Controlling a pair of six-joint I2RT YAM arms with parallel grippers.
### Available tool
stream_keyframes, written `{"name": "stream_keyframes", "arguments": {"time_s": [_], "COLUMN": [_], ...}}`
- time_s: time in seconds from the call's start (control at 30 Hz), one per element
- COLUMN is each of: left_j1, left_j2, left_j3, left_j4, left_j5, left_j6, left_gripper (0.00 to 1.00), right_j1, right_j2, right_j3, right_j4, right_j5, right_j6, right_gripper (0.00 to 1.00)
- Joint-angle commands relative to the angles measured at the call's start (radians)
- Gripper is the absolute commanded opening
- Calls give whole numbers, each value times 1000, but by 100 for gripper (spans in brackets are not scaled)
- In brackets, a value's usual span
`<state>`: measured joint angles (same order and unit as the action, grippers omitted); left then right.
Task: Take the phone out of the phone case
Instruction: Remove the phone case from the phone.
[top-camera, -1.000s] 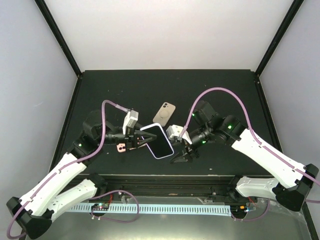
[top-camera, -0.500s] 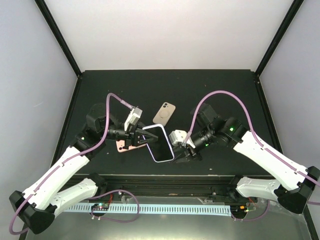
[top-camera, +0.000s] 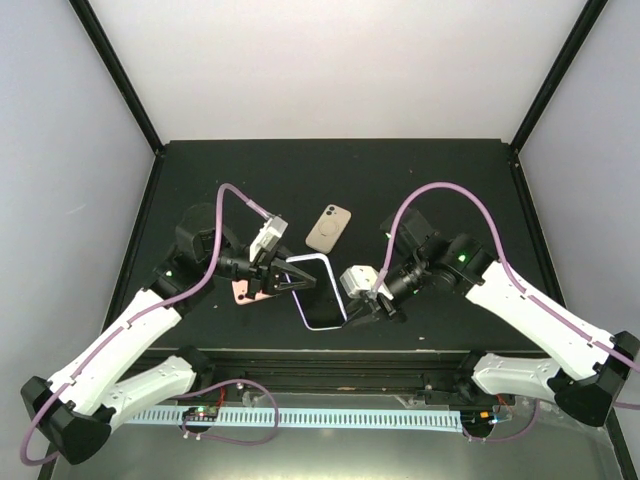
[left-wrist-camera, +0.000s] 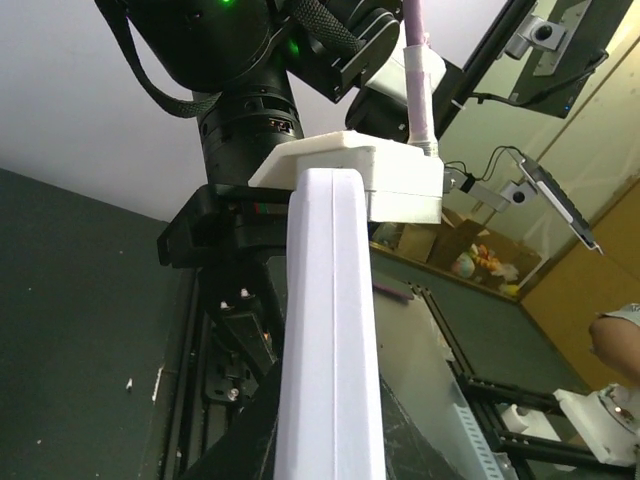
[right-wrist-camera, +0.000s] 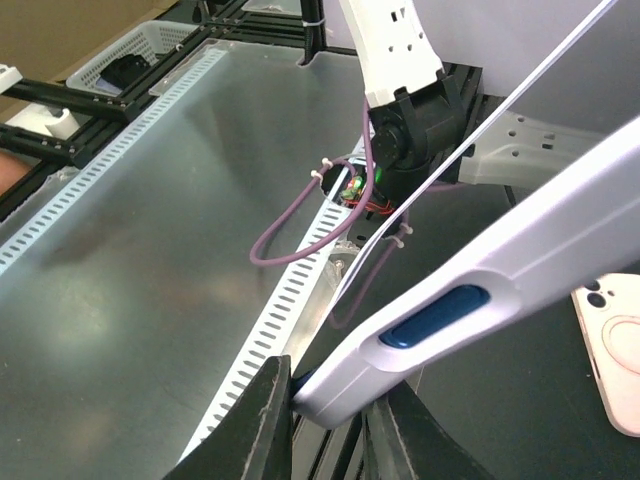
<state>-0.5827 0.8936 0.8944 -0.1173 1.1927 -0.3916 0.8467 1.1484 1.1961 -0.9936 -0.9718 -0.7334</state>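
The phone (top-camera: 322, 295), dark screen up, sits in its white phone case (top-camera: 300, 264) and hangs well above the table between both arms. My left gripper (top-camera: 300, 283) is shut on the case's left long edge, and that pale edge (left-wrist-camera: 330, 350) fills the left wrist view. My right gripper (top-camera: 353, 311) is shut on the case's near right corner. In the right wrist view the fingers (right-wrist-camera: 270, 420) pinch the white corner (right-wrist-camera: 345, 395) next to a blue side button (right-wrist-camera: 432, 318).
A pink phone case (top-camera: 243, 294) lies on the black table under the left wrist, also showing as pink phone case (right-wrist-camera: 612, 350). A beige case (top-camera: 329, 228) lies further back. The table's near edge rail (top-camera: 330, 355) runs below the grippers.
My right gripper closed on the case's near right corner. The left gripper stayed shut on the case and shifted it slightly right and nearer.
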Motion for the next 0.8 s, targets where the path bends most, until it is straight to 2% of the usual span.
{"name": "stream_keyframes", "arguments": {"time_s": [0.0, 0.4, 0.77], "left_j1": [9, 9, 8], "left_j2": [9, 5, 10], "left_j3": [60, 54, 43], "left_j4": [58, 65, 87], "left_j5": [76, 149, 175], "left_j6": [-99, -164, -196], "left_gripper": [2, 1, 2], "right_j1": [7, 7, 8], "right_j2": [18, -13, -19], "right_j3": [20, 6, -5], "right_j4": [-14, 65, 38], "right_j5": [52, 186, 229], "right_j6": [-143, -175, -249], "right_gripper": [13, 15, 18]}}
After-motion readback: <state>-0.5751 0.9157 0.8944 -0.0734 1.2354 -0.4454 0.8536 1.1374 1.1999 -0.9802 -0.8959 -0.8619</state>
